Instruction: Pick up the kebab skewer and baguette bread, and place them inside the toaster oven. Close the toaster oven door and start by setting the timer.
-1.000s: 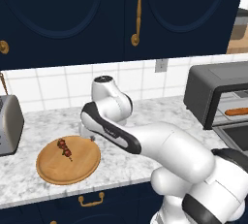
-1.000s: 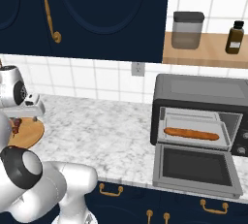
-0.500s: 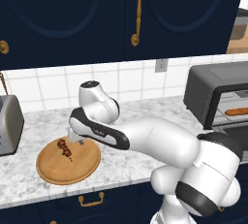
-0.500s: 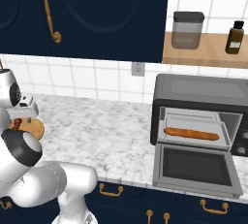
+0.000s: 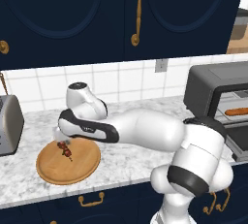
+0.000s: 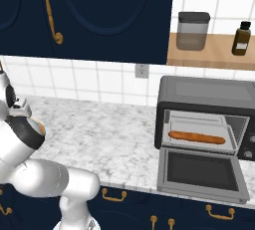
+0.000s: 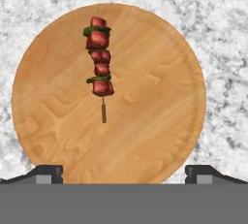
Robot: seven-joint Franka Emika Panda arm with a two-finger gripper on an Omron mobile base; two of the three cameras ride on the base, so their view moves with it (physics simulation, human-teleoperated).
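Note:
The kebab skewer (image 7: 99, 60), with dark red meat chunks and green bits on a thin stick, lies on a round wooden board (image 7: 155, 121) at the counter's left (image 5: 65, 150). My gripper (image 7: 124, 172) hovers directly above the board, open wide and empty, with the skewer ahead of and between its fingertips (image 7: 46, 172). The baguette bread (image 6: 196, 137) lies on the rack inside the dark grey toaster oven (image 6: 204, 92) at the right. The toaster oven door (image 6: 201, 172) hangs open, folded down flat over the counter's front.
A silver pop-up toaster (image 5: 7, 123) stands just left of the board (image 5: 68, 167). Navy cabinets hang overhead. A wooden shelf above the oven carries a jar (image 6: 193, 31) and a dark bottle (image 6: 241, 39). Marble counter (image 6: 99, 134) stretches between board and oven.
The arm has swung left and lowered, bringing the hand over the board and the skewer. The gripper stayed open. The baguette and oven door have not moved.

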